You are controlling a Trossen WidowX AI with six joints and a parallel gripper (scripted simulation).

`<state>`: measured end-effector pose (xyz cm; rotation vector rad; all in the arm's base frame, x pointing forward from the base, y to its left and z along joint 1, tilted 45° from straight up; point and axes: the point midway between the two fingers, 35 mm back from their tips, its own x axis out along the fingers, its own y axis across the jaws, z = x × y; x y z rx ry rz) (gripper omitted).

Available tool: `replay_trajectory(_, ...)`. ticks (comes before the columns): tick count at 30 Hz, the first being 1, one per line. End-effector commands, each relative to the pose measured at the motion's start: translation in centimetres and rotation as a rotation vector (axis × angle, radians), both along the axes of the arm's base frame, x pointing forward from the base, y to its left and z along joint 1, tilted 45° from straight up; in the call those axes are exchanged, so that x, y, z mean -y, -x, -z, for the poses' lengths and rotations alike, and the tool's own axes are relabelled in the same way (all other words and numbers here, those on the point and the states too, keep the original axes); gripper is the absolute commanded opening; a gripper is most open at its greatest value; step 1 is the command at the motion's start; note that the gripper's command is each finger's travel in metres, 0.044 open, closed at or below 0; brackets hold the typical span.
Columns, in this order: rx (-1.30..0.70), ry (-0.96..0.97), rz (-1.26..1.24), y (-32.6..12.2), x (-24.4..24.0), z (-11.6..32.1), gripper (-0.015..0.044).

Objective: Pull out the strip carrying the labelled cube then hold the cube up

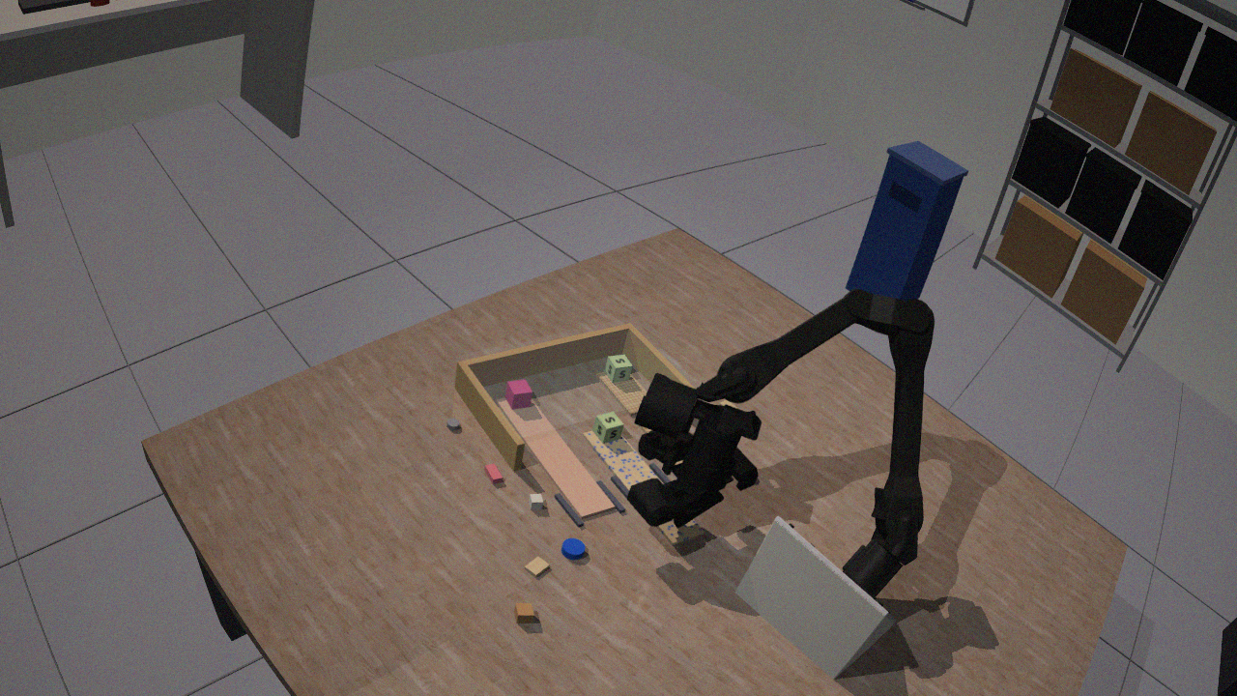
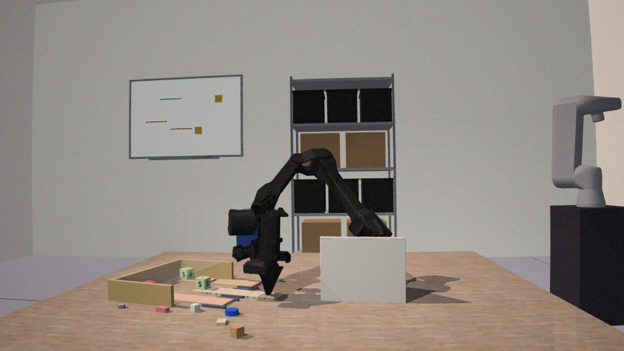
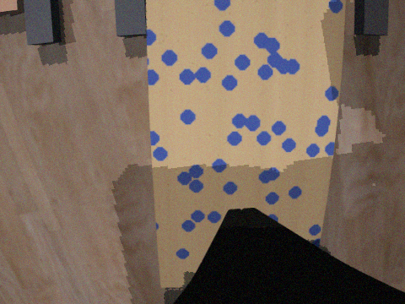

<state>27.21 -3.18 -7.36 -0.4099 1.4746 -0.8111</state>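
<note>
claw (image 1: pixel 692 514) (image 2: pixel 268 292) (image 3: pixel 241 221) of black metal-look arm (image 1: pixel 907 406) (image 2: pixel 344 192) points down, fingers pressed together with nothing between them, over the outer end of a tan strip with blue dots (image 1: pixel 635 467) (image 2: pixel 218 292) (image 3: pixel 253 101); whether the tips touch it cannot be told. at that strip's far end from the claw stands a pale green cube with dark s-like labels (image 1: pixel 609 426) (image 2: pixel 203 282). farther from the claw, a second pale green labelled cube (image 1: pixel 618 367) (image 2: pixel 186 273) stands at the inner end of a tan strip with fine lines (image 1: pixel 624 393) (image 2: pixel 235 283), partly hidden by the arm in the top view. across the dotted strip's neighbouring dark grey rails (image 1: pixel 568 509) (image 2: pixel 213 306) (image 3: pixel 131 19) from the claw lies a flat salmon-pink strip (image 1: pixel 561 458) (image 2: pixel 200 299) (image 3: pixel 8 5), with a magenta cube (image 1: pixel 519 393) (image 2: pixel 150 282) at its inner end. both green cubes sit low, well apart from the fingertips. a low wooden wall (image 1: pixel 491 415) (image 2: pixel 141 292) stands beyond the strips from the claw, while a round blue disc (image 1: pixel 573 548) (image 2: pixel 231 311) rests outside them, nearer the claw than the magenta cube.
</note>
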Motion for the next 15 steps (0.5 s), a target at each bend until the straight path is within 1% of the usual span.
replay_trajectory(1,-0.022,-0.004,0.014,1.3,0.2,0.4,0.0000)
replay_trajectory(15,-0.023,-0.004,0.014,3.4,-0.4,0.6,0.0000)
